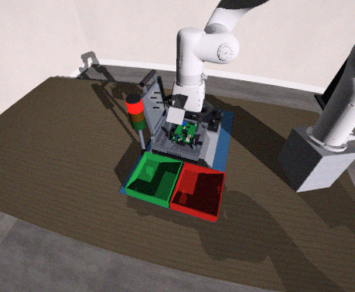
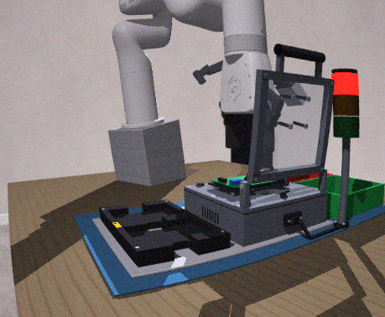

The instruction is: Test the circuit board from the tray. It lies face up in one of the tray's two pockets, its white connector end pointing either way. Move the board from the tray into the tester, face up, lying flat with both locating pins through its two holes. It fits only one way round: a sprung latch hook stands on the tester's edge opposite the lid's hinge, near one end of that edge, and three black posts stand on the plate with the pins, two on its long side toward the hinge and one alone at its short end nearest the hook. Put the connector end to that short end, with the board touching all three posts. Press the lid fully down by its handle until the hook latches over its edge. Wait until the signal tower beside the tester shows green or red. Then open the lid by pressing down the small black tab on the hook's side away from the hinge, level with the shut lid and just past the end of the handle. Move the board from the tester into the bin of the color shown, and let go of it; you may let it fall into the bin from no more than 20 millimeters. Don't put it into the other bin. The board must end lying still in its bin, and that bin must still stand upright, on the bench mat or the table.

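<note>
The green circuit board (image 1: 186, 132) lies on the grey tester (image 1: 183, 144); its edge also shows in the exterior view (image 2: 236, 181). The tester's lid (image 2: 291, 127) stands open and upright, with its black handle (image 2: 299, 52) on top. My gripper (image 1: 186, 129) is open and empty, above the board with the fingers still clear of it. The signal tower (image 1: 135, 112) beside the tester shows red at its top (image 2: 345, 84). The green bin (image 1: 154, 178) and the red bin (image 1: 199, 191) stand side by side in front of the tester.
The black tray (image 2: 163, 231) sits behind the tester on the blue mat (image 2: 119, 277), both pockets bare. The robot's grey base block (image 1: 316, 160) stands to the right. The open lid rises close beside the gripper.
</note>
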`<control>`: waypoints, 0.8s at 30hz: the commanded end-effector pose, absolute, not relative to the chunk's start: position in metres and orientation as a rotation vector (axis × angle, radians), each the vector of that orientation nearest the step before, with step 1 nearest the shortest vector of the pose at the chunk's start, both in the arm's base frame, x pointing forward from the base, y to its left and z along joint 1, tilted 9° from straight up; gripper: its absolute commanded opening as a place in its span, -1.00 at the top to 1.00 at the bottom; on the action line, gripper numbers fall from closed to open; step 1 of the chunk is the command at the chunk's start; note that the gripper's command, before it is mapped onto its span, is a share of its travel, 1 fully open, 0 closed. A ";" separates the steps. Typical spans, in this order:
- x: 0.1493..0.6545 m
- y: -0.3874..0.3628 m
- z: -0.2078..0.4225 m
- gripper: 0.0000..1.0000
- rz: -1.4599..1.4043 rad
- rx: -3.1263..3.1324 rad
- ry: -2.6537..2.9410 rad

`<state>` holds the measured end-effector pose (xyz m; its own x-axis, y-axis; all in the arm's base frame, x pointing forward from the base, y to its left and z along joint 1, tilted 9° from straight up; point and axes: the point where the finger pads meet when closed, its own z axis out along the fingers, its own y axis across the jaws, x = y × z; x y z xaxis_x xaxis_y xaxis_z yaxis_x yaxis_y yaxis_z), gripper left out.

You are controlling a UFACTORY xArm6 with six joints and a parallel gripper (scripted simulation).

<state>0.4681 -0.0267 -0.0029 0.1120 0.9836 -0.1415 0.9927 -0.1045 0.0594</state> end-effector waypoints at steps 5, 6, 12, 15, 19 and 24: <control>0.470 -0.028 -0.010 -1.00 -0.095 2.233 2.001; 0.470 -0.028 -0.012 -1.00 -0.095 2.233 2.001; 0.472 -0.031 -0.032 -1.00 -0.095 2.233 2.001; 0.473 -0.033 -0.042 -1.00 -0.095 2.233 2.001; 0.473 -0.034 -0.050 -1.00 -0.095 2.233 2.001; 0.473 -0.034 -0.052 -1.00 -0.095 2.233 2.001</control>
